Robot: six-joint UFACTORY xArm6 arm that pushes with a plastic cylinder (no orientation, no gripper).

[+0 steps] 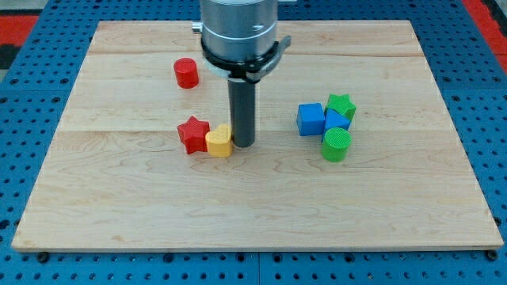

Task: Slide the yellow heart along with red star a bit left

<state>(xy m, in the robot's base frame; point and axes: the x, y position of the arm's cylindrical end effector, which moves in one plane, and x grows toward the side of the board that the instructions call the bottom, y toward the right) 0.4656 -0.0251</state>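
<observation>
The yellow heart (pixel 219 142) lies near the middle of the wooden board (pixel 142 206). The red star (pixel 193 133) touches it on its left side. My tip (pixel 243 144) stands right against the heart's right side, touching or nearly touching it. The rod rises straight up to the grey arm at the view's top.
A red cylinder (pixel 186 73) stands toward the view's top left. At the right sit a blue cube (pixel 311 119), a green star (pixel 341 105), another blue block (pixel 337 121) and a green cylinder (pixel 336 145), bunched together.
</observation>
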